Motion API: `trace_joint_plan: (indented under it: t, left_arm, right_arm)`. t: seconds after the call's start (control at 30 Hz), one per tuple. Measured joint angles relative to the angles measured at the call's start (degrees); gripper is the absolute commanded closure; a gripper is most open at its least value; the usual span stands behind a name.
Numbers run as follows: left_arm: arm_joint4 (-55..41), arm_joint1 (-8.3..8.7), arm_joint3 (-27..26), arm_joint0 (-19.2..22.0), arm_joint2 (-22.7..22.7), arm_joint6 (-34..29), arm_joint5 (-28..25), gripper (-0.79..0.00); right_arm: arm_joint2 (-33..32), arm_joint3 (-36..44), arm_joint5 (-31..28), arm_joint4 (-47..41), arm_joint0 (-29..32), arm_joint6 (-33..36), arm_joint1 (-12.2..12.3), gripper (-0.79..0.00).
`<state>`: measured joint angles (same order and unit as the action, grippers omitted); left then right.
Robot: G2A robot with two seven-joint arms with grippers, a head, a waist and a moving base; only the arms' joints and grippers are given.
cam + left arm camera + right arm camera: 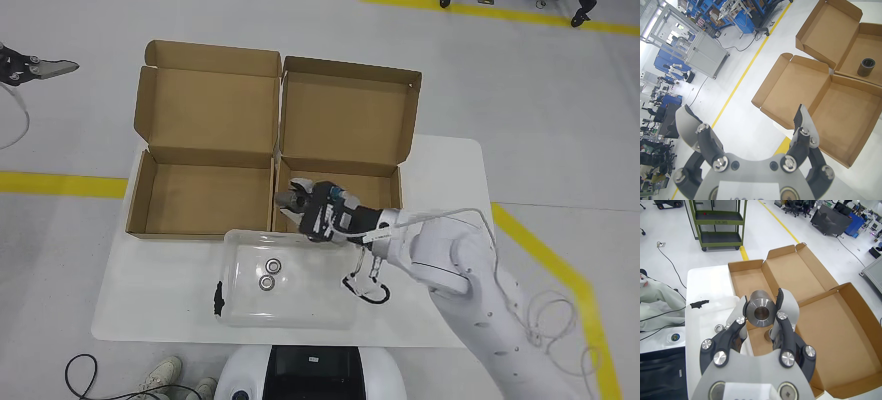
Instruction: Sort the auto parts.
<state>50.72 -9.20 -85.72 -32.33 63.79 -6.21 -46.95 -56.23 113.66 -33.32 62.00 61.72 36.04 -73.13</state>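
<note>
**Nothing here you can actually read.**
You'll find a white label (748, 190) on the mounting plate behind the left end effector (743, 113), but the frame edge slices through its dark characters, so you can't make them out. A second white label (748, 391) sits on the plate behind the right end effector (762, 298), cropped the same way, with just the tops of a few marks visible. On the green cart (719, 224) out on the floor, a strip label (721, 222) on the upper shelf rail is too small for you to read.
</note>
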Motion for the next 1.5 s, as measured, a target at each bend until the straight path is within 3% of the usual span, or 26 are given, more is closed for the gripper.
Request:
trace_joint_plan:
  t: [0.23,1.0,1.5]
  left_arm:
    - [0.0,0.0,0.0,0.0,0.0,0.0,0.0,-0.785]
    - [0.0,0.0,0.0,0.0,0.0,0.0,0.0,-0.785]
    - [0.0,0.0,0.0,0.0,0.0,0.0,0.0,-0.785]
  right_arm:
    - [0.0,-1.6,-0.2,-0.1,1.2,-2.7,0.2,0.0]
    - [0.0,-1.6,-0.2,-0.1,1.2,-2.7,0.2,0.0]
    - [-1.2,-3.2,3.7,1.7,3.0,-2.2,0.7,0.0]
